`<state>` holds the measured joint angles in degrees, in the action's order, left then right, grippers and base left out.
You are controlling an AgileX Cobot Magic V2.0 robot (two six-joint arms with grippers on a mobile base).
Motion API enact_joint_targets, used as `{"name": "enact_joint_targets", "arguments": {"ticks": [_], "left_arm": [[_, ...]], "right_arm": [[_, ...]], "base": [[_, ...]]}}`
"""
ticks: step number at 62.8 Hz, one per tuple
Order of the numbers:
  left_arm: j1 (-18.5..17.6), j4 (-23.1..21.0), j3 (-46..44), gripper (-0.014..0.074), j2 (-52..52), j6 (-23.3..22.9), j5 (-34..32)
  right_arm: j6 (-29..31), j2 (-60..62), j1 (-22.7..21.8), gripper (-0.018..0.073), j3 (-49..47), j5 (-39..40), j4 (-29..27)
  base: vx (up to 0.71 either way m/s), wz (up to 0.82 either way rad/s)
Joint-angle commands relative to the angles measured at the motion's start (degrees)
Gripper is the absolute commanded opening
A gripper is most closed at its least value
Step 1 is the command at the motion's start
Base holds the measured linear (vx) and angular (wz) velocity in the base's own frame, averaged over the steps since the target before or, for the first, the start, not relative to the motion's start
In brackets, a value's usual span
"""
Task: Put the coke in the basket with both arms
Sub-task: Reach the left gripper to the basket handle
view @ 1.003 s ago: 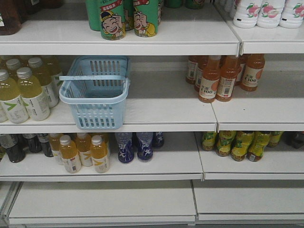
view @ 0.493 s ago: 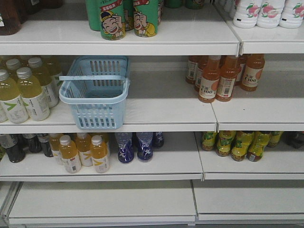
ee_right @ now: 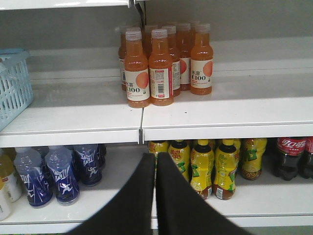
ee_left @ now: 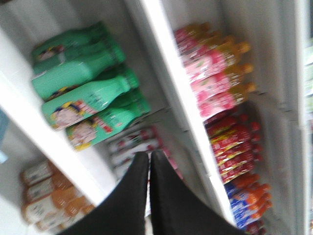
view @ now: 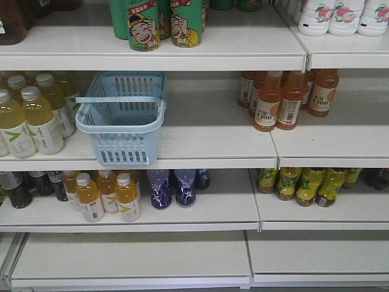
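Note:
The light blue basket point(view: 117, 129) stands on the middle shelf in the front view, empty, its handle resting across the rim. Its slotted side also shows at the left edge of the right wrist view as the basket point(ee_right: 11, 84). The coke is at the right edge of the lower shelf in the right wrist view; the blurred red-labelled drinks point(ee_left: 234, 143) on a far shelf cannot be identified. My left gripper point(ee_left: 149, 155) is shut and empty, pointing at shelves of green bottles point(ee_left: 83, 95). My right gripper point(ee_right: 155, 156) is shut and empty, in front of the lower shelf. Neither arm shows in the front view.
Orange juice bottles point(ee_right: 161, 63) stand right of the basket on the middle shelf point(view: 213, 146). Below are blue bottles point(ee_right: 58, 171), yellow tea bottles point(ee_right: 215, 166) and dark cola bottles point(ee_right: 289, 156). Yellow-green bottles point(view: 33, 115) crowd the basket's left side.

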<state>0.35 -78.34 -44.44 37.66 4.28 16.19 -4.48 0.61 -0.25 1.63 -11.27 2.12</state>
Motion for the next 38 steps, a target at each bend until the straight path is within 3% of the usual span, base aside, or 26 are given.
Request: {"name": "enact_joint_targets", "arguments": {"ticks": [1, 11, 16, 28, 38], "left_arm": [[-0.24, -9.79, -1.66, -0.0006, 5.58, 8.99, 2.96], [-0.24, -24.26, -1.66, -0.0006, 15.47, 27.14, 12.06], [-0.24, -24.14, -2.12, -0.0006, 20.77, 32.76, 15.4], [-0.24, -24.14, -2.29, 0.0046, 30.0, 33.3, 17.98], [-0.24, -24.14, -2.36, 0.0187, 35.92, 32.02, 18.19]], "right_arm": [[0.55, 0.74, -0.29, -0.0006, 0.44, 4.07, 0.46], [0.55, 0.74, -0.29, -0.0006, 0.44, 4.07, 0.46], [0.55, 0.74, -0.29, -0.0006, 0.44, 4.12, 0.46], [0.55, 0.74, -0.29, -0.0006, 0.44, 4.24, 0.46], [0.55, 0.74, -0.29, -0.0006, 0.44, 4.24, 0.46]], "base": [[0.0, 0.0], [0.0, 0.0], [0.0, 0.0], [0.0, 0.0], [0.0, 0.0]]}}
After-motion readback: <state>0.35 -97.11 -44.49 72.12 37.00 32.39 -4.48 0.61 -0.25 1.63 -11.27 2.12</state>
